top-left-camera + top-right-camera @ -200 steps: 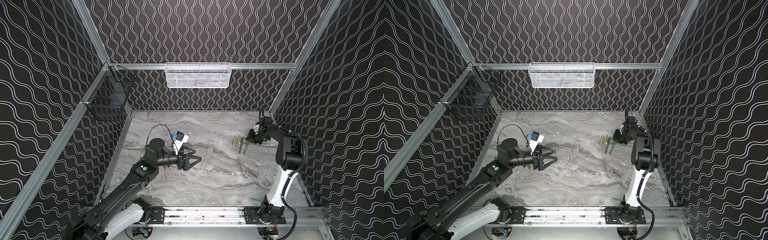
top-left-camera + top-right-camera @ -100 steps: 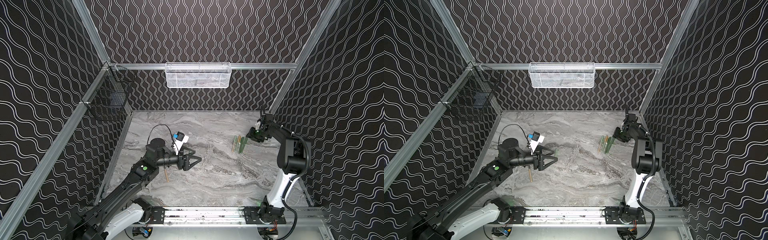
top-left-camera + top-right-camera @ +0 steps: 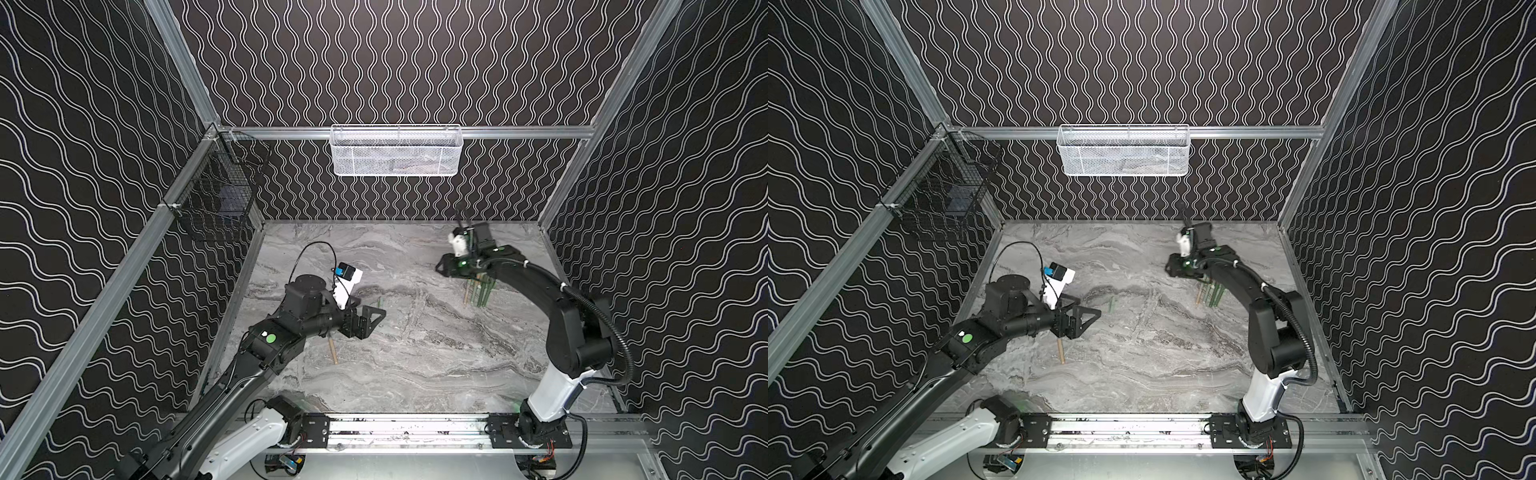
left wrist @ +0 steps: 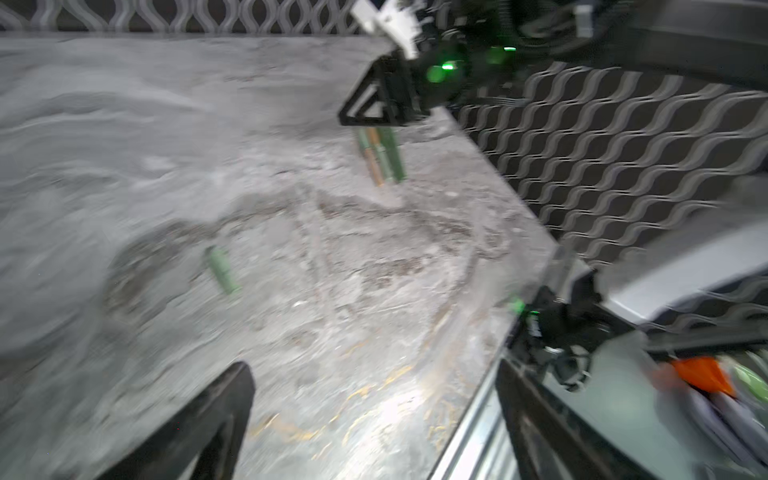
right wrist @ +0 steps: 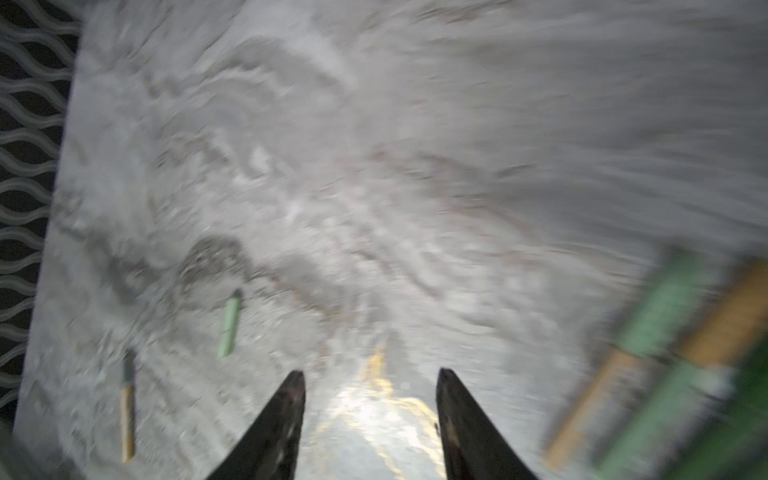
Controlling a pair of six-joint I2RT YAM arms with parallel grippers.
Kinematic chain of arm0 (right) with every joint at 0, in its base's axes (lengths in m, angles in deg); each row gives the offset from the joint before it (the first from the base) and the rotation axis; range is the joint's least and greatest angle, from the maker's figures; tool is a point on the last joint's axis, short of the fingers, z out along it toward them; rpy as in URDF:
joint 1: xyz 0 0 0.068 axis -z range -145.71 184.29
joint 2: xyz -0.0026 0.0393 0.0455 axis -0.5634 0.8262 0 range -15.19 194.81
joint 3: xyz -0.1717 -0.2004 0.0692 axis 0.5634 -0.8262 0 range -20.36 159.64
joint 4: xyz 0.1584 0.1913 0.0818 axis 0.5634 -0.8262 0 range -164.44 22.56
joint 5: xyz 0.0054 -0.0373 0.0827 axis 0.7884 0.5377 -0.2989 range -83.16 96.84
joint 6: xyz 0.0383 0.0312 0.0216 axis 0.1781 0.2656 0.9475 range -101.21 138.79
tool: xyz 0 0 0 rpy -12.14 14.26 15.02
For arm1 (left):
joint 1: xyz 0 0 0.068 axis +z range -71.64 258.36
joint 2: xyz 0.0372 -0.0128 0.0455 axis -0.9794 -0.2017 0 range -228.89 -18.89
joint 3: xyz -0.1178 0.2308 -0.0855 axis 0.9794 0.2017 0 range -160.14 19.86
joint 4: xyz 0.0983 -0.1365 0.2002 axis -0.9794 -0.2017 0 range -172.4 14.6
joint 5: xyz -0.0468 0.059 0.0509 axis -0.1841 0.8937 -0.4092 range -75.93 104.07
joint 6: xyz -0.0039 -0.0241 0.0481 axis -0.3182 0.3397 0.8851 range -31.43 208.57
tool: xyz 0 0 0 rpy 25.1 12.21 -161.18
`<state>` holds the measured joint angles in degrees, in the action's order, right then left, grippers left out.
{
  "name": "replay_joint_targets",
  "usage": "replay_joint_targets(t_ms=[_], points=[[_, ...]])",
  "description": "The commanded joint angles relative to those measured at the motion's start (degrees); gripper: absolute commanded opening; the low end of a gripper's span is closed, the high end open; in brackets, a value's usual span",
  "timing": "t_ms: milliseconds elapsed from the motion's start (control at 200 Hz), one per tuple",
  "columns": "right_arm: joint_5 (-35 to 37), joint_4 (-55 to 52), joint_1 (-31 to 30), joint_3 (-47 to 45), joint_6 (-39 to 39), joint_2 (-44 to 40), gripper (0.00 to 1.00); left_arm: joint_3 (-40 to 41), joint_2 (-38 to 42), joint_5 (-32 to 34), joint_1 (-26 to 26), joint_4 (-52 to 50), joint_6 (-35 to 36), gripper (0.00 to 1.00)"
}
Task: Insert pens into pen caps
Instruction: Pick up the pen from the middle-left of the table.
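Gaping wide, left jaws hold nothing; right jaws, seemingly half apart, are empty too.

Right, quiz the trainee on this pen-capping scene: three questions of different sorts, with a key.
1. True or false: the right gripper stands open with nothing between its jaws.
2. The lone pale green cap lies: A) in a basket, B) on the table, C) in a gripper.
3. Fill in: the lone tan pen lies closest to the ___ gripper.
Key: 1 true; 2 B; 3 left, meaning the left gripper, which is open and empty too.
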<state>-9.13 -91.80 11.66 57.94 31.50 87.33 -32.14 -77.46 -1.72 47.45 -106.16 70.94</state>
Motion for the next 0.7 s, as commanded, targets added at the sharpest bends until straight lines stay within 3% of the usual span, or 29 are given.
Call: replay_joint_targets(t_ms=[0, 60, 165, 340, 696], points=[[-3.42, 5.33, -6.33, -0.19, 0.98, 1.21, 0.54, -2.26, -1.22, 18.46, 1.66, -13.79, -0.99, 0.99], [-3.49, 6.70, -10.64, -0.19, 1.20, 2.50, 0.54, -2.66, -1.95, 23.01, 3.97, -16.86, -3.94, 0.99], [-2.69, 9.65, -18.22, -0.05, 3.19, 4.91, 0.54, -1.88, -3.57, 22.14, 10.58, -19.02, -5.54, 0.99], [1.52, 10.03, -28.77, 4.15, 6.03, 10.61, 0.55, -4.05, -7.01, 28.24, 17.30, -23.28, -7.78, 0.99], [10.86, 3.55, -39.18, 17.71, 8.74, 23.64, 0.55, -3.24, -10.02, 16.45, 35.20, -18.70, -3.91, 0.99]])
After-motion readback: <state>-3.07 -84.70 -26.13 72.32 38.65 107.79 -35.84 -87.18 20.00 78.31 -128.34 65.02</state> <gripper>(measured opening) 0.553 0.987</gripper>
